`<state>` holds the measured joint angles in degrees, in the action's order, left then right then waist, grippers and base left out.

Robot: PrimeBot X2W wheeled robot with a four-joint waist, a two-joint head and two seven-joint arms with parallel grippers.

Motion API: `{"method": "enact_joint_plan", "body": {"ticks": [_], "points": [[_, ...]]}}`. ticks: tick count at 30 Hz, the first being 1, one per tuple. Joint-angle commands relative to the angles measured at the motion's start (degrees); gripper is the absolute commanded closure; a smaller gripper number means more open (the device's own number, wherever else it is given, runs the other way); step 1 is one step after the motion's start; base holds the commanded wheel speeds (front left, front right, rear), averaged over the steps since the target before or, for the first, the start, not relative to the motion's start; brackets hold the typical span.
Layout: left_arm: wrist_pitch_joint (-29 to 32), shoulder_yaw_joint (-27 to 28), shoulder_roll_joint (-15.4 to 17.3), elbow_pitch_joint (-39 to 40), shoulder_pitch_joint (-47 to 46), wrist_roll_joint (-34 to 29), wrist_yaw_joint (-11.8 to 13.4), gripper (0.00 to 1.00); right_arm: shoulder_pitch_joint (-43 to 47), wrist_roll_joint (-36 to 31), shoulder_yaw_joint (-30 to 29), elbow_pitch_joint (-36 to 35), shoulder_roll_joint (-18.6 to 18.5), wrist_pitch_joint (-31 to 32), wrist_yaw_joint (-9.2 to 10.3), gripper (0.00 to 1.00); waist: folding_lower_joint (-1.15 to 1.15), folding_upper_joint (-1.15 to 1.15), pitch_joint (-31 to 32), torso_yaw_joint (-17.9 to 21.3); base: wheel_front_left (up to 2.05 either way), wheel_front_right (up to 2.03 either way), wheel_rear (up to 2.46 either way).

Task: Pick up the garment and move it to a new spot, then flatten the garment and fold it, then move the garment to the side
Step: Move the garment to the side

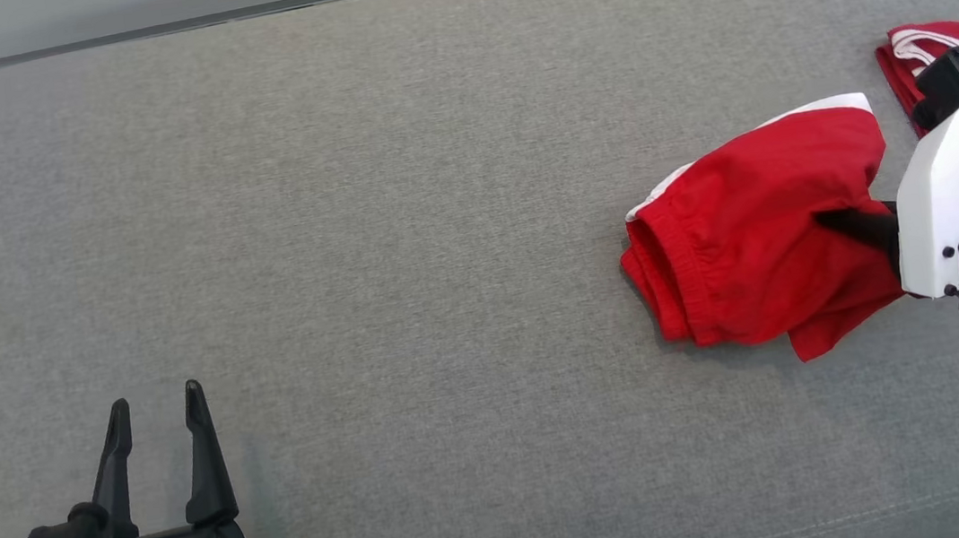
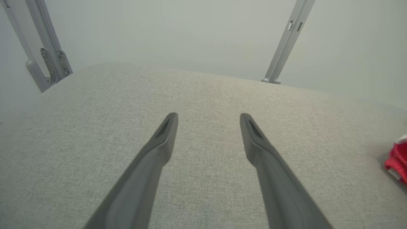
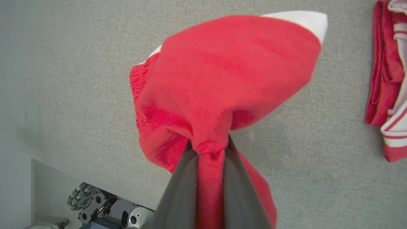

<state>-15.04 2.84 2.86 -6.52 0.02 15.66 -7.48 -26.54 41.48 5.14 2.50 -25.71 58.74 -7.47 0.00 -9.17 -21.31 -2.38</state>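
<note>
Pinching the red garment [image 3: 229, 73], right jaws apparently hold it raised.

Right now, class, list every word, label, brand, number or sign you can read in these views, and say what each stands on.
None: no text can be read in any view.
Red garment: plain cloth with white trim, no label showing.
Second red garment: white stripes, no lettering.
Table: grey cloth, no print.

green-cased left gripper [image 1: 157, 407], 2 dark fingers [image 1: 204, 454], white-shelled right gripper [image 3: 210, 152]
</note>
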Motion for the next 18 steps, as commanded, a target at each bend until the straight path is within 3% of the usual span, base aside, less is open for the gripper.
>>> {"method": "enact_joint_plan", "body": {"ticks": [1,11,18], "points": [[-0.15,0.46,0.09,0.51,-0.70,-0.60,0.19,0.00,0.66,-0.47,0.13,0.52,-0.74,-1.16,-0.03,1.00,0.00,0.00,-1.33,3.66,0.00,0.00,0.00],[-0.15,1.87,1.41,2.40,-2.94,-3.08,0.04,0.00,1.35,-2.79,2.24,5.40,-3.49,-10.87,-0.03,1.00,0.00,0.00,-5.00,12.23,0.00,0.00,0.00],[-0.15,0.25,2.63,2.89,-5.34,-3.44,0.02,0.00,-2.54,-6.96,6.34,8.91,-6.68,-16.72,-0.03,1.00,0.00,0.00,-8.40,12.79,0.00,0.00,0.00]]}}
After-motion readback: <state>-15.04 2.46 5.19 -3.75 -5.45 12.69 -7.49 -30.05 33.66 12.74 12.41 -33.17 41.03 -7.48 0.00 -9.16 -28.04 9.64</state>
